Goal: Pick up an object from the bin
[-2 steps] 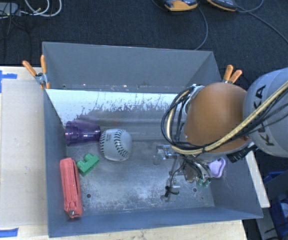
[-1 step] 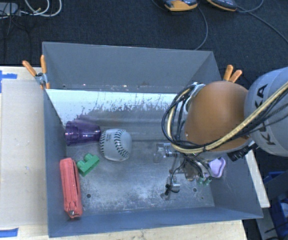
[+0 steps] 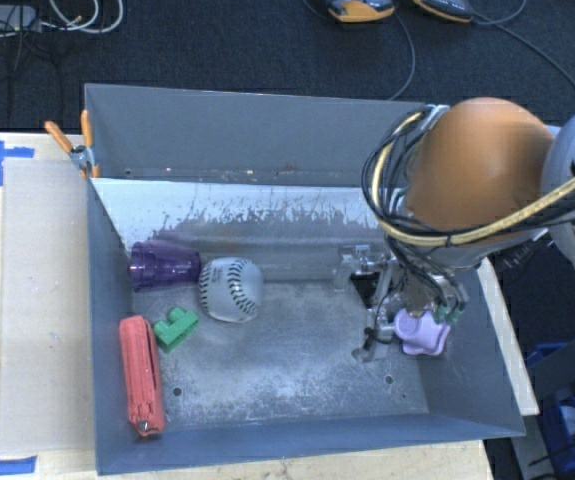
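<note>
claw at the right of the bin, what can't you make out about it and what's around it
- claw: its upper part sits under the orange cover and cables, camera view.
- pale purple thing beside the claw: partly covered by it; its kind is unclear, and so is whether the claw touches it.
- bin floor beneath the orange cover: hidden by it, camera view.

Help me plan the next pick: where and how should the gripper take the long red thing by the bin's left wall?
Probably at mid-length, coming straight down from above and squeezing across the narrow width of the long red thing. It lies flat, lengthwise along the left wall; the green block crowds its upper end.
</note>
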